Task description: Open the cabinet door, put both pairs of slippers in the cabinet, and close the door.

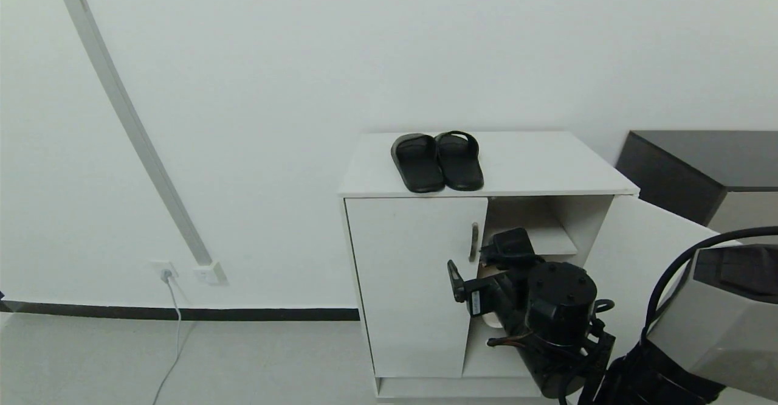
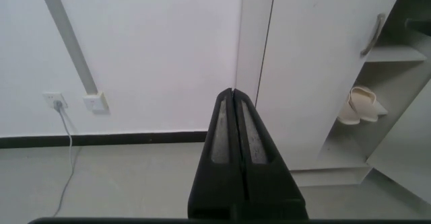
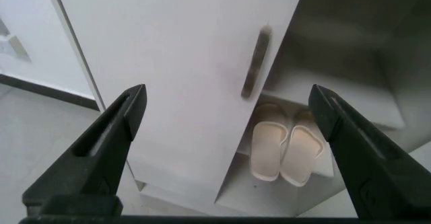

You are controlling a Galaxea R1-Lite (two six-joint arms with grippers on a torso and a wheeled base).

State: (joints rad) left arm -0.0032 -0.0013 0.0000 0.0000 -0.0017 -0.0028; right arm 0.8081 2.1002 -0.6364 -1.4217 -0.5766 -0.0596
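Right jaws gape empty before the open cabinet (image 1: 413, 283); left jaws are closed, empty. White slippers (image 3: 283, 150) are shelved; next, the black slippers (image 1: 437, 162) on top need grasping.

Bright, even indoor light; soft shadow inside cabinet (image 1: 535, 162); wall conduit (image 1: 124, 110) bows, lens distortion.

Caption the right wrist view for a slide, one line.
Open right gripper faces the cabinet's shut left door, cream slippers inside the lower compartment.
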